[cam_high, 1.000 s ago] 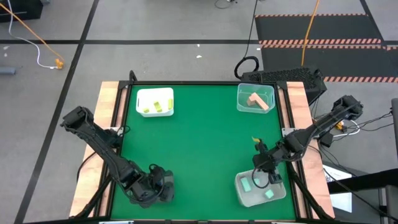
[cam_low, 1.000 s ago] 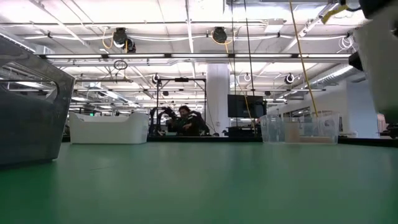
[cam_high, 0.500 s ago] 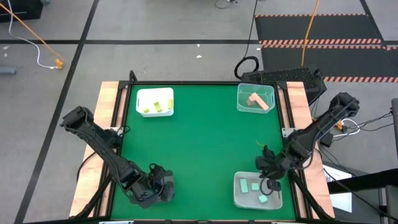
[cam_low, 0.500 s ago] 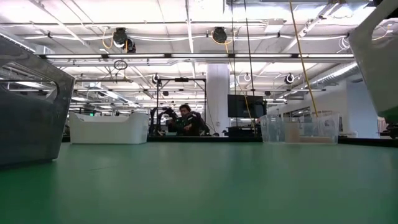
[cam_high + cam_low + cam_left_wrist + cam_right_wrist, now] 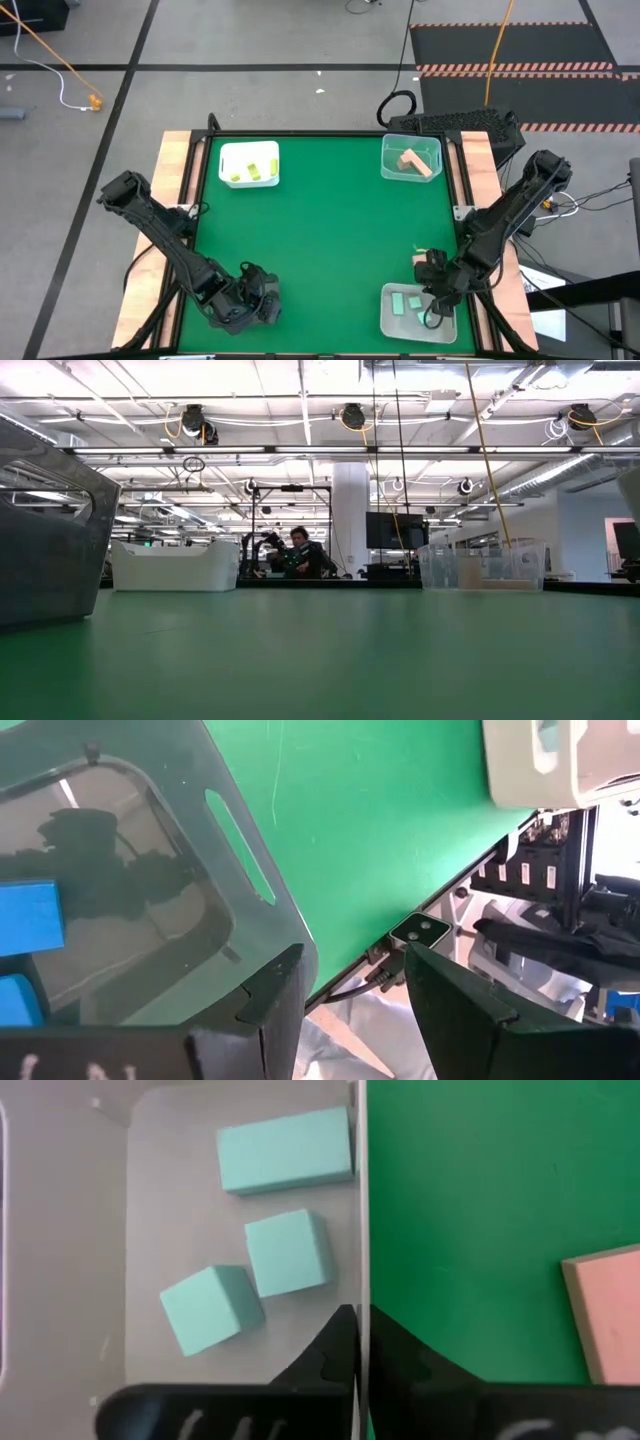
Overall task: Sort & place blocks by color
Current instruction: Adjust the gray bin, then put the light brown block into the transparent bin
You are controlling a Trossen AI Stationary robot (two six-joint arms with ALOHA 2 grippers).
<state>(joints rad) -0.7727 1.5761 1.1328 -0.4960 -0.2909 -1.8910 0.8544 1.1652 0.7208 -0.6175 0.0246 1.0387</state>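
At the near right corner of the green bench (image 5: 320, 240), the right gripper (image 5: 436, 292) is seen over the edge of a pale tray (image 5: 388, 325), its fingers pressed together on the tray's thin wall, as the right wrist view shows. Three mint green blocks (image 5: 285, 1150) lie loose inside that tray, just beside the gripper, and none of them is held. A salmon pink block (image 5: 608, 1315) lies on the bench just outside the tray wall, near the gripper but apart from it. The step in hand is judged to be the shifting or settling of the mint tray, with the mint sorting apparently done. The next move would call for the wall to be released, the gripper to be raised clear of the rim and carried the short way to the pink block, which would then be taken to the clear tray (image 5: 411, 160) at the far right, where other pink blocks (image 5: 414, 163) already lie. Lime blocks (image 5: 250, 171) are gathered in the white tray (image 5: 249, 163) at the far left. The left gripper (image 5: 262, 300) waits at the near left corner with its fingers partly apart well above the bench, beside the corner of a dark tray (image 5: 150, 910) in which blue blocks (image 5: 30, 915) are seen.
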